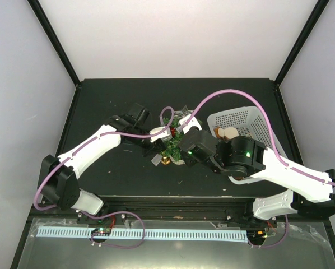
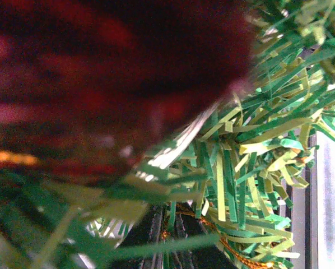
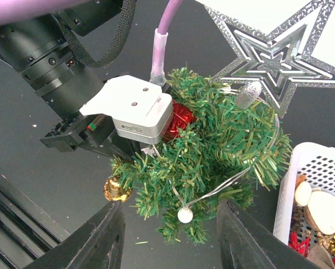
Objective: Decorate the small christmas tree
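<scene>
Pressing a red ornament [image 3: 181,119] into the small christmas tree [image 3: 212,151] at mid-table, the left gripper [image 3: 156,131] is buried in needles; its grip can't be made out. Right gripper [image 3: 170,230] hovers wide open and empty, seemingly ready to steady it.

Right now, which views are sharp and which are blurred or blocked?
Left wrist: mostly unusable, a dark red blur fills the upper left, out of focus; only the green needles at right are sharp. Right wrist: crisp on the small christmas tree, silver star and gold bell. Top external: evenly lit, arms hide most of the tree.
</scene>
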